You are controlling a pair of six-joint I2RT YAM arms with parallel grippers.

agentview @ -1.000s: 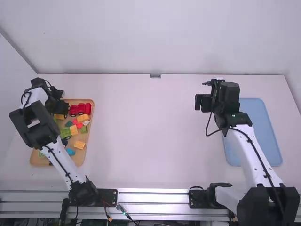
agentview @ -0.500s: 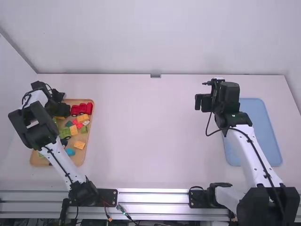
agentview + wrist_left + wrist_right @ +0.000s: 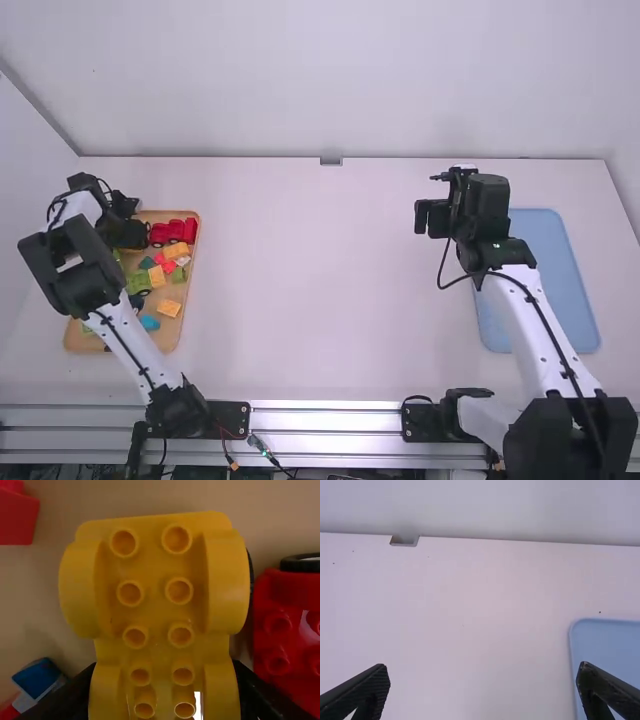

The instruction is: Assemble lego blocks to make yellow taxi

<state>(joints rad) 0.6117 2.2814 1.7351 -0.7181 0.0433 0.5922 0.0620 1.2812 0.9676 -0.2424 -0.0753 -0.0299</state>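
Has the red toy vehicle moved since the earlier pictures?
Yes, slightly rightward: the red toy vehicle now sits nearer the right edge of the tray than a second ago.

table (image 3: 320,280) brightly lit; yellow block (image 3: 155,605) dimly lit, with small white glare.

A pale wall (image 3: 340,80) backs the white table (image 3: 320,290).

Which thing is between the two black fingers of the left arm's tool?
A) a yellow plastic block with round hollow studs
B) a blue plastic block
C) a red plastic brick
A: the left tool has one black finger at each side of the yellow plastic block with round hollow studs.
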